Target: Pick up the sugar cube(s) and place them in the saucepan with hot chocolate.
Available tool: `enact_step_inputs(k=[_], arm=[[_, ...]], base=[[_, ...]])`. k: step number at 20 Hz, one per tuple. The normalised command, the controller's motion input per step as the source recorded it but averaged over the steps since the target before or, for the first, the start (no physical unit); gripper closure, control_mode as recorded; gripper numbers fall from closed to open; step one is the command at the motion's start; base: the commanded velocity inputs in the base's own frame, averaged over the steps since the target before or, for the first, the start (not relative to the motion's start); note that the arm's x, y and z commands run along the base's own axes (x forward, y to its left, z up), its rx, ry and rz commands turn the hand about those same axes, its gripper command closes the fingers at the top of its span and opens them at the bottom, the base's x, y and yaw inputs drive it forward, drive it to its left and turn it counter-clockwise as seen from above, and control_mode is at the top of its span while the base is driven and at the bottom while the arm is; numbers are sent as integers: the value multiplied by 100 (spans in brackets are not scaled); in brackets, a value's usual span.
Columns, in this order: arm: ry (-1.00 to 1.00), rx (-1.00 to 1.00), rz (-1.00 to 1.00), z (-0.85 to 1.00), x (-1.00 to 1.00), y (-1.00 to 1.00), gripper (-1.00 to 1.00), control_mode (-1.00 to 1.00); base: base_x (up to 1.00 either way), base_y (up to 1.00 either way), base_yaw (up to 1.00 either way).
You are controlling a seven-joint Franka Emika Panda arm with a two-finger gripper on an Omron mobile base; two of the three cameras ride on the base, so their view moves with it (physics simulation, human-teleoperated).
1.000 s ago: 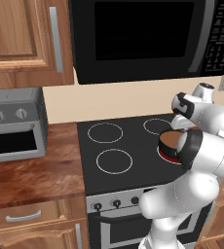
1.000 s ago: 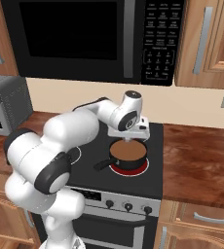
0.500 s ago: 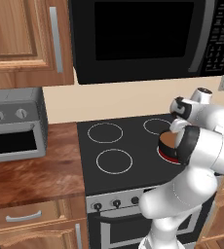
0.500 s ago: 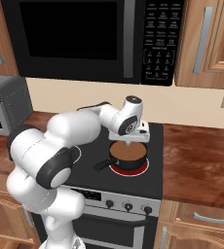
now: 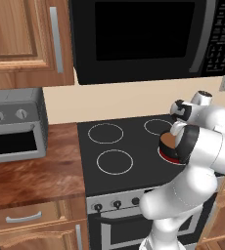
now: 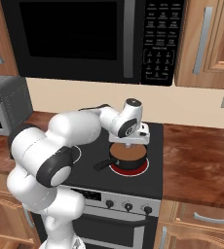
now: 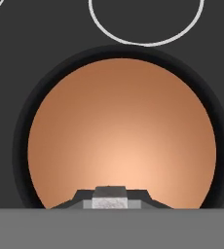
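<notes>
gripper: bottom centre of the hand view, jaws clamped on a small pale sugar cube
saucepan: mid-frame on the stove's red burner, right under the hand

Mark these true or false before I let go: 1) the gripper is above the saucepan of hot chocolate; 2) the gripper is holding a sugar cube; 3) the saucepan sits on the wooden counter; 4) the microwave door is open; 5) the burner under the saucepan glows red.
1) True. The gripper looks straight down into the saucepan, whose brown hot chocolate spreads below it.
2) True. The fingers are shut on a small pale sugar cube.
3) False. It sits on the stove, on the front right burner.
4) False. The microwave door is closed.
5) True. A red ring shows around the pan's base, while the other burner rings are white outlines.
</notes>
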Motion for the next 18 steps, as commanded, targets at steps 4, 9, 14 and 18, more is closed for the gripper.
enact_step_inputs(k=[4,9,14,18], arm=[[0,0,0,0,0,0,-100,-100],[0,0,0,0,0,0,-100,-100],[0,0,0,2,-4,-5,-100,-100],[0,0,0,27,-28,-11,-100,-100]], base=[[0,0,0],[0,0,0],[0,0,0],[0,0,0]])
